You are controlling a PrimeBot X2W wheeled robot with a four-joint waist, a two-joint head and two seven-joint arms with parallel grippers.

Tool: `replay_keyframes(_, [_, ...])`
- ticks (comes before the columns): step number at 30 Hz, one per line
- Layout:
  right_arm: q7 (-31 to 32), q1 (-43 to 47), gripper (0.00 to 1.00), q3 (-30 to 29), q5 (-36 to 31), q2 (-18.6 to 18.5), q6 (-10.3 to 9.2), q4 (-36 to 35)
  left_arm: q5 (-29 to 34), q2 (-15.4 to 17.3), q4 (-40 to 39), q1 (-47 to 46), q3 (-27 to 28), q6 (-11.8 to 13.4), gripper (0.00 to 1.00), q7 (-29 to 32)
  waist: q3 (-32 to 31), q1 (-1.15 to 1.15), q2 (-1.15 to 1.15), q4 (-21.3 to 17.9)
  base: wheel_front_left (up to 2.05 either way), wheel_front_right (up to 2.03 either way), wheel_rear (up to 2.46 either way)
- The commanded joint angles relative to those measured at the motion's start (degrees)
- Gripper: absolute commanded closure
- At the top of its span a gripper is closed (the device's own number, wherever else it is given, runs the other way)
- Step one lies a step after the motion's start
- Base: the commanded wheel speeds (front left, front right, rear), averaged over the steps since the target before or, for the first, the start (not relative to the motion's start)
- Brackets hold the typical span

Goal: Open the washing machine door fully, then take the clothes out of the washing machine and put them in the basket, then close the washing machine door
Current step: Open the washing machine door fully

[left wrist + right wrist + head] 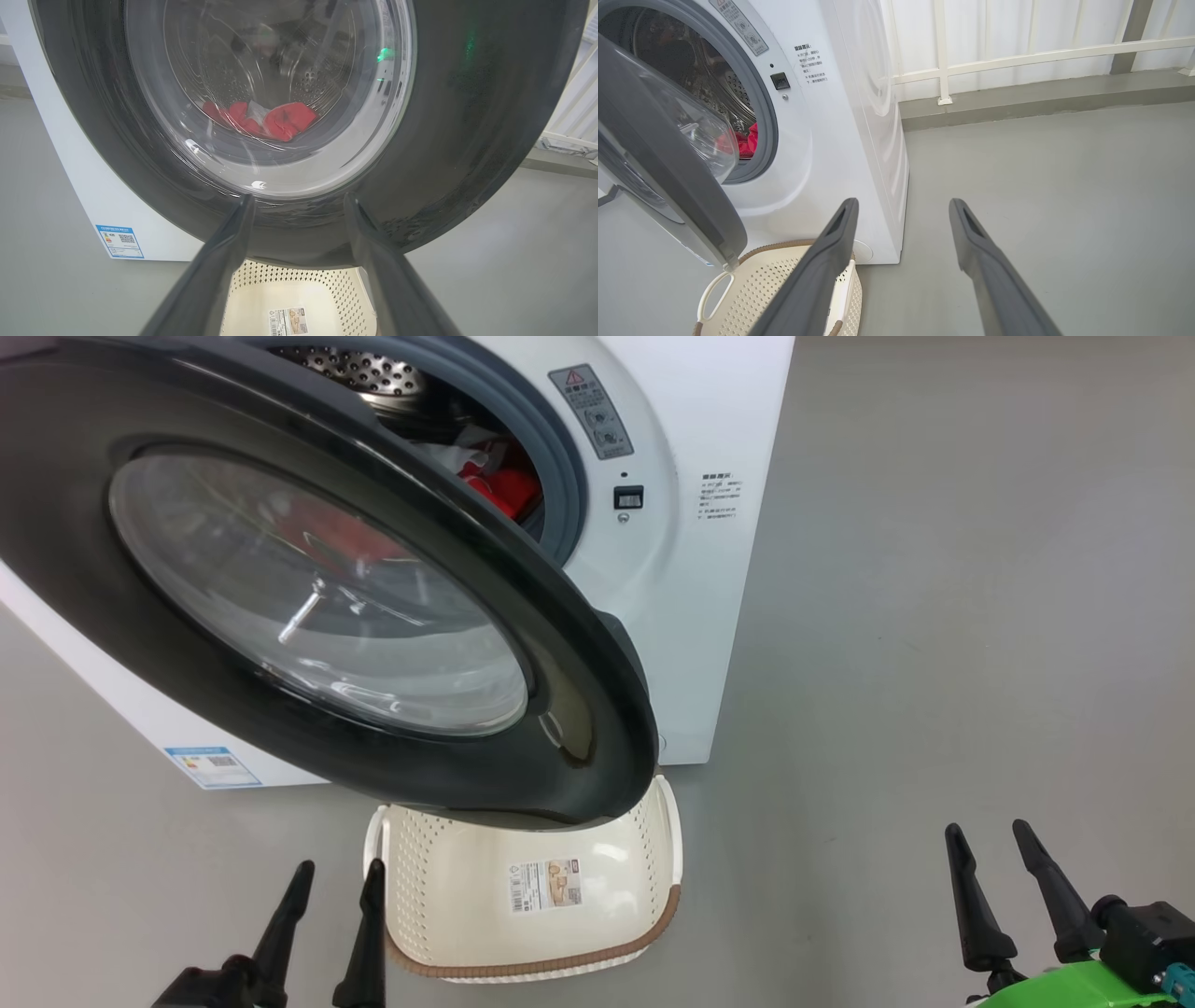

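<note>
So the washing machine door [308,588] is swung partway out from the washing machine [691,616], not all the way round. The red clothes [504,485] sit down inside the washing machine's drum; you can see them past the door edge and through the glass. The basket [411,877] is on the floor [934,616] right in front of the machine, tucked under the door's lower rim. The left gripper [339,868] hangs in front of the machine, facing the door, fingers spread wide, nothing in them. The right gripper [986,827] is off by the machine's right front corner, also wide open and holding nothing.
</note>
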Motion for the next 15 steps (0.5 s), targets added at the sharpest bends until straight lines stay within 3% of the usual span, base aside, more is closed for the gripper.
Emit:
replay_keyframes(1, [-0.37, -1.41, 0.0, 1.17, 0.23, -0.43, 0.37, -1.54, 0.02, 0.49, -1.54, -0.55, 1.62, 0.45, 0.0, -0.7, -0.03, 0.0, 0.0, 0.11, 0.0, 0.0, 0.0])
replay_keyframes(5, [-0.37, -2.46, 0.0, 3.51, 2.0, -0.58, 0.37, -2.31, -0.1, 0.49, -1.58, -0.56, 1.39, 0.59, 0.0, -0.7, 0.03, 0.0, 0.0, 0.49, 0.0, 0.0, 0.0])
replay_keyframes(6, [-0.37, -2.87, 0.04, 4.25, 2.88, -0.65, 0.37, -2.44, -0.12, 0.49, -1.59, -0.57, 1.33, 0.6, 0.0, -0.7, 0.07, 0.0, 0.0, 0.63, 0.0, 0.0, 0.0])
replay_keyframes(7, [-0.37, -3.43, 0.53, 5.07, 3.88, -0.79, 0.37, -2.61, -0.13, 0.49, -1.61, -0.6, 1.25, 0.61, 0.0, -0.7, 0.15, 0.0, 0.0, 0.78, 0.0, 0.0, 0.0])
replay_keyframes(9, [-0.37, -4.81, 1.0, 6.92, 6.17, -1.21, 0.37, -3.22, -0.2, 0.49, -1.61, -0.71, 1.09, 0.64, 0.0, -0.7, 0.3, 0.0, 0.0, 1.12, 0.0, 0.0, 0.0])
replay_keyframes(15, [-0.37, -10.84, 1.0, 13.04, 18.0, -2.53, 0.37, -5.04, -0.6, 0.49, -1.69, -0.9, 0.31, 0.85, 0.0, -0.7, 0.84, 0.0, 0.0, 2.08, 0.0, 0.0, 0.0])
